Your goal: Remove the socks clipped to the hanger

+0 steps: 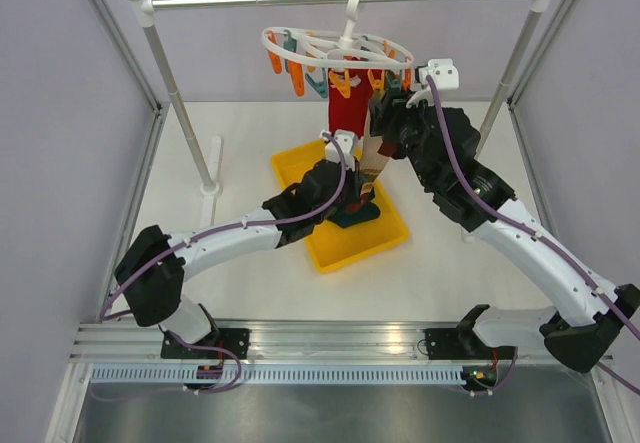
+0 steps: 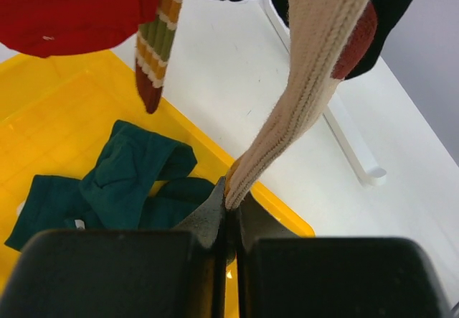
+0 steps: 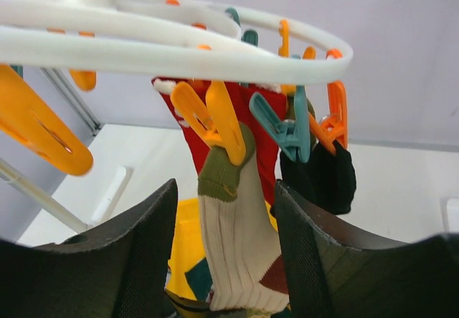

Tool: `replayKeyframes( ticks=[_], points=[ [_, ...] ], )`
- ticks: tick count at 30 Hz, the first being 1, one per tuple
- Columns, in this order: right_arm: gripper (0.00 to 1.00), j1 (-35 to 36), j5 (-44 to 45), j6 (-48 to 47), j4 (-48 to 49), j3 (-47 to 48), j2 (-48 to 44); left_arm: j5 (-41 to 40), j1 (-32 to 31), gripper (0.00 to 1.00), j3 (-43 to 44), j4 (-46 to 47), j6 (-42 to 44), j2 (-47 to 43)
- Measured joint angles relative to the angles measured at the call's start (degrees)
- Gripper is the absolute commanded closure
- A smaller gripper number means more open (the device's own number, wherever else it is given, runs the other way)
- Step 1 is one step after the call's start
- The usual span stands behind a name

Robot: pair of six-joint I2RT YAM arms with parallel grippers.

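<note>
Above the bench (image 1: pixel 430 283), the hanger (image 3: pixel 215 59) hangs over a yellow tray (image 1: pixel 385 243). The cream ribbed sock (image 3: pixel 237 246) stretches taut from its orange clip (image 3: pixel 219 120). The left tool (image 2: pixel 231 204) is pressed together on its lower end. The right tool (image 3: pixel 226 189) is spread either side, just below the clip. Best to pinch that clip open first, then pull down gently, so the hanger doesn't tip.

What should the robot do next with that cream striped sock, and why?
Probably lift the right gripper and squeeze the orange clip: its open jaws straddle the cream sock just below that clip, which grips the cuff, while the left gripper pinches its lower end.
</note>
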Motion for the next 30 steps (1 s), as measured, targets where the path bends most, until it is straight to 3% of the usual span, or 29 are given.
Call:
replayKeyframes(
  ticks=[30],
  points=[
    [0.3,3.5,14.7,-8.8,13.6,4.7,8.7,-2.3,-2.4,0.98,4.6,-4.2,0.0,2.5]
  ],
)
